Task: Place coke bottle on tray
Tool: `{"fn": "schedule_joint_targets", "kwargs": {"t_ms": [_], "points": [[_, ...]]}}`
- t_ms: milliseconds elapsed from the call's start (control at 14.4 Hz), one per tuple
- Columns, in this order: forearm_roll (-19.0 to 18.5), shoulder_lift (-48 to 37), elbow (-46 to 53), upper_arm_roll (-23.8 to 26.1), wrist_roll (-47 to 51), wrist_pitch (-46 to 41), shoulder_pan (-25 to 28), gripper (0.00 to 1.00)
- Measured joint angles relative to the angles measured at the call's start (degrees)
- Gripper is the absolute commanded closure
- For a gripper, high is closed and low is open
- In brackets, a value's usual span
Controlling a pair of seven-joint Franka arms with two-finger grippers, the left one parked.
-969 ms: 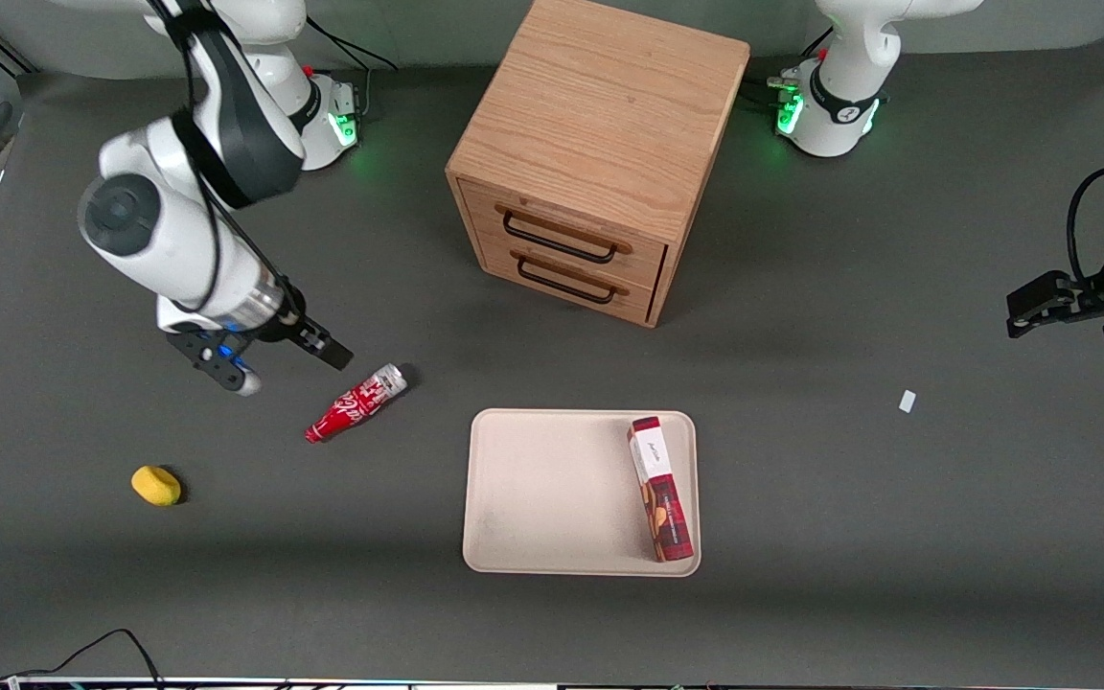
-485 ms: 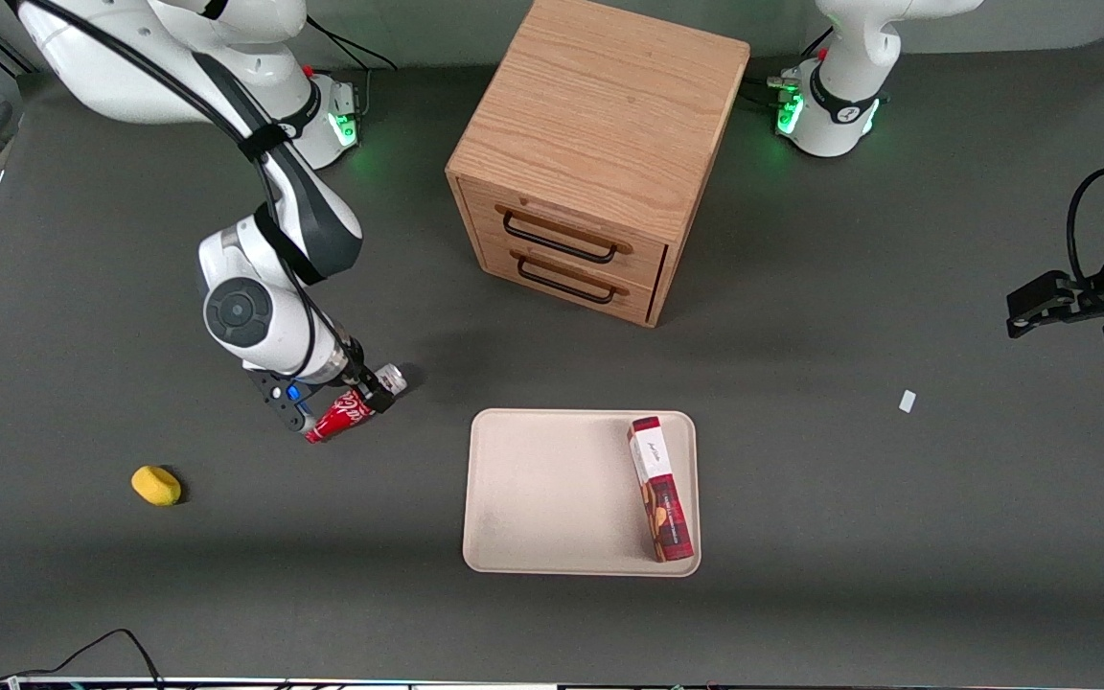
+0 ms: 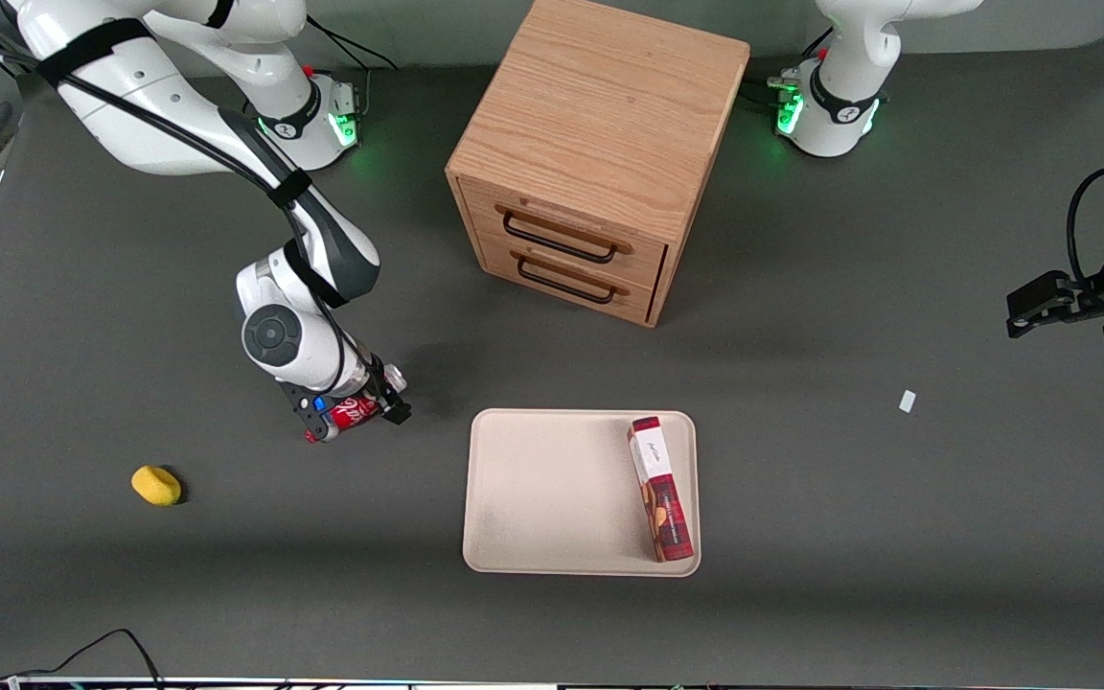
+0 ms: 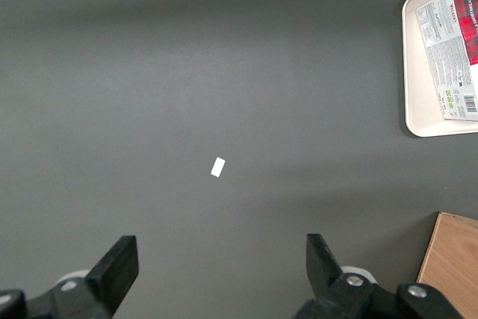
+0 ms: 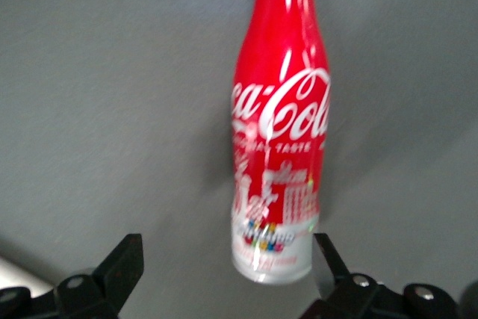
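The coke bottle [image 5: 278, 121] lies on its side on the desk [image 3: 801, 575], near the tray [image 3: 552, 498]. Glossy, rigid and round, it would probably roll or slip, so its wider lettered body seems the best hold. The hand [image 3: 353, 410] hovers released directly above, fingers [image 5: 119, 267] spread either side of the silver base.

Dark grey table [image 3: 897, 537]. Lying on it: wooden cabinet [image 3: 600, 153] farthest from the front camera; tray [image 3: 552, 498] nearer; coke bottle [image 3: 353, 410] on its side toward the working arm's end, under the open-fingered gripper [image 3: 353, 414]; yellow lump [image 3: 156, 485] nearer the camera than the bottle; white scrap [image 3: 908, 401] toward the parked arm's end.
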Motion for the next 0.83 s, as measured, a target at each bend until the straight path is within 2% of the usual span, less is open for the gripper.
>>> {"fn": "schedule_joint_targets", "kwargs": {"t_ms": [138, 554, 692, 831], "points": [[-3.8, 0.7, -0.3, -0.1, 2.2, 0.0, -0.3, 0.00], [-7.5, 0.8, -1.4, -0.5, 2.5, 0.0, -0.8, 0.00], [-8.3, 0.9, -1.5, -0.7, 2.5, 0.0, -1.0, 0.14], [-9.2, 1.1, -1.6, -0.9, 2.5, 0.0, -1.3, 0.23]]}}
